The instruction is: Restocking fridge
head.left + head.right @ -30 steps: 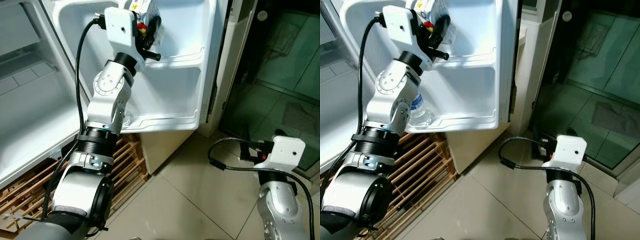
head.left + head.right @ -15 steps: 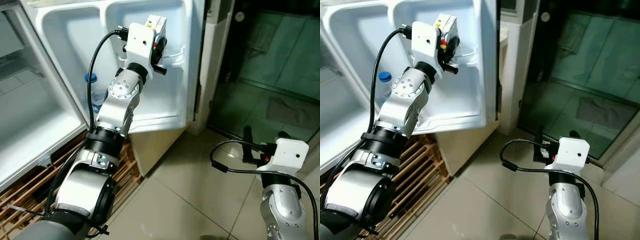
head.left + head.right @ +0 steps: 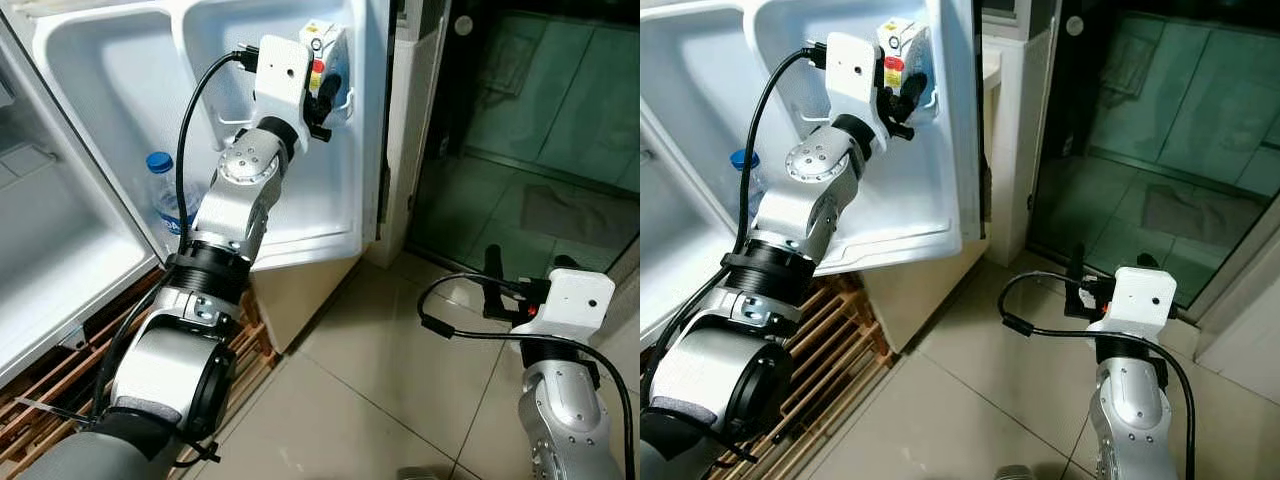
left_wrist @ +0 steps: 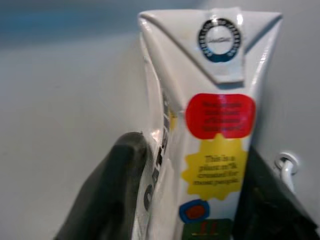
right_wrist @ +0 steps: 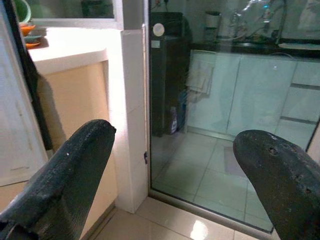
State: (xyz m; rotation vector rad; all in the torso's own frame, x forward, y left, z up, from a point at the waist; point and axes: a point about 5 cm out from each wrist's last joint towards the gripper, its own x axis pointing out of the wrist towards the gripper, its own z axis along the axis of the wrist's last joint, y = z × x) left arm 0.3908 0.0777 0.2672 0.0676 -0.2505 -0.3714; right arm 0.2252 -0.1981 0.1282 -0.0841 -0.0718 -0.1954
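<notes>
Left wrist view: my left gripper [image 4: 200, 200] clamps the white printed carton [image 4: 210, 125].
Carton position: against the white fridge door's [image 3: 350, 190] upper rack.
Right gripper [image 5: 175, 165]: my fingers spread wide, empty.

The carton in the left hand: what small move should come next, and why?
Probably lower the carton into the door shelf and only then open. The left hand grips it up against the fridge door, beside a white wire rail; a water bottle already stands in the door.

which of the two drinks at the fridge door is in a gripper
The white carton, clamped by the left gripper at the upper door shelf; the blue-capped water bottle stands free lower down.
</notes>
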